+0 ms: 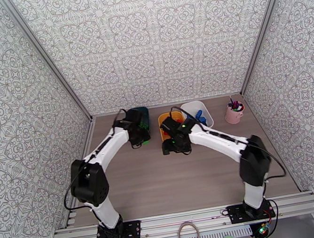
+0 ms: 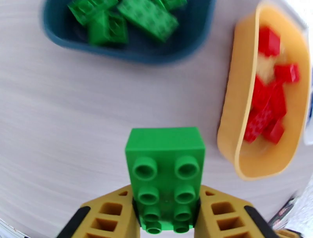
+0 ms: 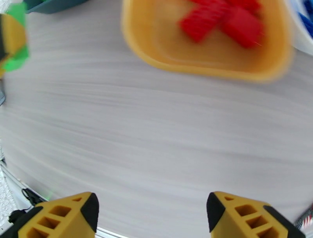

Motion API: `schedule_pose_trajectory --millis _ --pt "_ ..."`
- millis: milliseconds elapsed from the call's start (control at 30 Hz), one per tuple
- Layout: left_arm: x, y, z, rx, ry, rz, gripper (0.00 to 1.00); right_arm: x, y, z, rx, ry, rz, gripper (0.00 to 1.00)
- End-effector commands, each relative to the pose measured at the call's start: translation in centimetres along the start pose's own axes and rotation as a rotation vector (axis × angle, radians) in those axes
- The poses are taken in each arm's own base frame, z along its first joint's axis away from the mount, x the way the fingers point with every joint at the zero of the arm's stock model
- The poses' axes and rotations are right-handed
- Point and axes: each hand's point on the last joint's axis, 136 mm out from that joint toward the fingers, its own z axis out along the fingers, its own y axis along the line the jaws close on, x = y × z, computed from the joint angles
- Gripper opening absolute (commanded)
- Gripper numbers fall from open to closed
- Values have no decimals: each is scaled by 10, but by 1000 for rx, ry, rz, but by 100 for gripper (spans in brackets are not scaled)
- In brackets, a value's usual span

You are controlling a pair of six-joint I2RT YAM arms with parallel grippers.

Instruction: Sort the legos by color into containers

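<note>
My left gripper (image 2: 166, 205) is shut on a green lego (image 2: 165, 164), held above the table just short of the dark teal tub (image 2: 129, 53). Several green legos (image 2: 146, 15) lie in that tub. The yellow tub (image 2: 231, 98) to its right holds several red legos (image 2: 270, 101). My right gripper (image 3: 152, 211) hangs open with nothing in it over bare table in front of the yellow tub (image 3: 203, 58). From above, the left gripper (image 1: 140, 136) is beside the teal tub (image 1: 142, 114) and the right gripper (image 1: 173, 145) is below the yellow tub (image 1: 162, 118). Blue legos (image 1: 200, 117) lie in the white tub (image 1: 198, 108).
A pink cup with pens (image 1: 234, 112) stands at the back right of the table. Patterned walls close in the left, back and right sides. The wooden tabletop (image 1: 167, 182) in front of the tubs is bare, with the arm bases at the near edge.
</note>
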Motion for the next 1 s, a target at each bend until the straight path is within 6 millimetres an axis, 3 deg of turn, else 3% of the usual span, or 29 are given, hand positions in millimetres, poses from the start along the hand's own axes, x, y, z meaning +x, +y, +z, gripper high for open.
schedule_pose_trajectory --millis 0,133,300,333,400,467,533,700,800,967 --pt "-31 13 -6 33 -21 -32 30 -20 29 -1 -124 12 -16 78" --pt "-71 25 -5 41 -51 -60 30 -36 32 5 -152 20 19 77" --pt "-115 22 11 67 -53 -56 34 -51 20 -1 -153 0 59 77" --pt "-121 19 15 73 -50 -50 37 -53 16 -2 -148 -2 65 77" --pt "-134 10 20 99 -55 -28 55 -55 8 -6 -136 -11 78 77" --pt "-147 2 13 106 -89 -11 71 -56 1 -10 -126 -21 90 78" --pt "-154 -4 6 122 -112 1 80 -55 -6 -13 -116 -28 99 78" --pt "-151 -11 -25 136 -180 35 94 -49 -21 -24 -85 -49 107 79" --pt "-135 -10 -44 146 -219 65 99 -43 -33 -33 -64 -67 105 82" --pt "-103 -9 -97 185 -336 122 99 -34 -56 -57 -19 -126 96 89"
